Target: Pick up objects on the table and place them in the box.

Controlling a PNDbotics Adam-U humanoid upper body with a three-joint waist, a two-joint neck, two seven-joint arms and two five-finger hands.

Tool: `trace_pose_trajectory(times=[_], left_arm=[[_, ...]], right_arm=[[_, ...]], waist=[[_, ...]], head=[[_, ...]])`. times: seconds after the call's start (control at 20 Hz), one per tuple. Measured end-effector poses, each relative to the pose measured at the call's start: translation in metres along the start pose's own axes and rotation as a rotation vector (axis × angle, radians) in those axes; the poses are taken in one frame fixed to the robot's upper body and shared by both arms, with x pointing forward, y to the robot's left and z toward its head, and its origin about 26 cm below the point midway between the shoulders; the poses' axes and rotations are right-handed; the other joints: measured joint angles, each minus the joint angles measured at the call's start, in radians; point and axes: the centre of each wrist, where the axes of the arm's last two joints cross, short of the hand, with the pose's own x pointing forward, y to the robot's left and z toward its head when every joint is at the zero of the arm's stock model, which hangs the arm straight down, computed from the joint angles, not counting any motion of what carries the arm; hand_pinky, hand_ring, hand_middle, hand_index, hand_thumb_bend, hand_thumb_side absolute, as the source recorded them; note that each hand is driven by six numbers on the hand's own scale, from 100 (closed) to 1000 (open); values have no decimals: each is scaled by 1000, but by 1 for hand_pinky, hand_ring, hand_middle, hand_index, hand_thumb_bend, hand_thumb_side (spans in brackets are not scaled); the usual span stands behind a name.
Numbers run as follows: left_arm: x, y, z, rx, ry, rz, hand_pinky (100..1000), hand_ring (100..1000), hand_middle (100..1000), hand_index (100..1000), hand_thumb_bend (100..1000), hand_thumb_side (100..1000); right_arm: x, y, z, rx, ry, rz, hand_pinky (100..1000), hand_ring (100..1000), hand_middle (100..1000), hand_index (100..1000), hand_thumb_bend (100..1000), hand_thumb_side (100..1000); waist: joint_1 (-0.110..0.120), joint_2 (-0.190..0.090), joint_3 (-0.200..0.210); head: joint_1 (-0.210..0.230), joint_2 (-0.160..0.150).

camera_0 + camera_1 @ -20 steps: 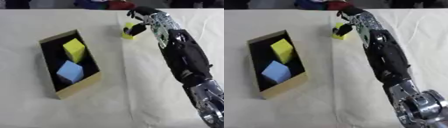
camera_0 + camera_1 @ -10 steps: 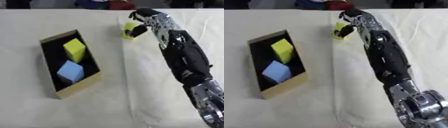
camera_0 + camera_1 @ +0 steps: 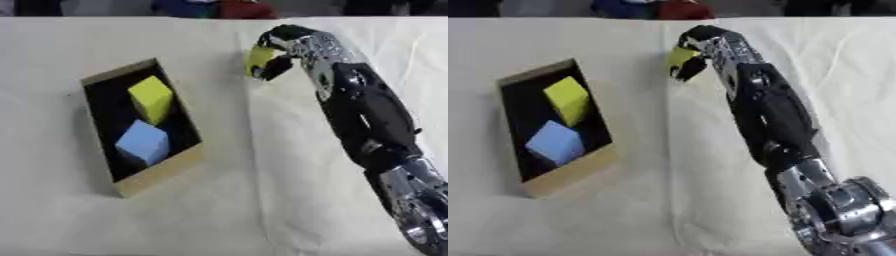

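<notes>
Presently noted: right hand (image 3: pixel 282 50) curled round a small yellow block (image 3: pixel 257 57), resting on the table right of and beyond the box (image 3: pixel 157 172). Judged light, stiff and foam-like, best pinched across opposite flat faces; block sits between thumb and fingers at the hand's box-facing side. Inside the box: a yellow cube (image 3: pixel 151 98) and a blue cube (image 3: pixel 142 143); left hand unseen.

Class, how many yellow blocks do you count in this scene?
2: one yellow foam block lies in the cardboard box; another small yellow block is on the table at the right hand.
</notes>
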Motion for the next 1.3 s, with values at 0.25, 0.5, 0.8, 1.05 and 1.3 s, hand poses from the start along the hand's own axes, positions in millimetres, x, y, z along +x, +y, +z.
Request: trace_pose_trajectory(times=[0.25, 0.5, 0.8, 1.05, 1.3], left_arm=[[0, 0, 0, 0, 0, 0, 593, 657, 786, 802, 100, 670], [0, 0, 0, 1, 0, 2, 593, 657, 786, 802, 100, 669], [0, 0, 0, 0, 1, 4, 592, 657, 786, 801, 100, 667], [0, 0, 0, 1, 1, 6, 592, 657, 786, 801, 100, 667], [0, 0, 0, 0, 2, 6, 591, 658, 786, 801, 100, 666]], right_arm=[[5, -1, -1, -47, 29, 11, 824, 896, 599, 714, 186, 427], [11, -6, 0, -139, 53, 13, 775, 821, 451, 543, 154, 358], [15, -10, 2, -249, 39, 42, 729, 756, 379, 460, 106, 307], [19, -15, 5, -320, -1, 45, 712, 738, 347, 429, 100, 308], [26, -29, 11, -363, -65, 33, 711, 735, 352, 437, 100, 328]], waist=[[0, 0, 0], [1, 0, 0], [1, 0, -1], [2, 0, -2], [2, 0, -2]], head=[[-1, 0], [-6, -1], [-10, -1], [-10, -1], [-10, -1]])
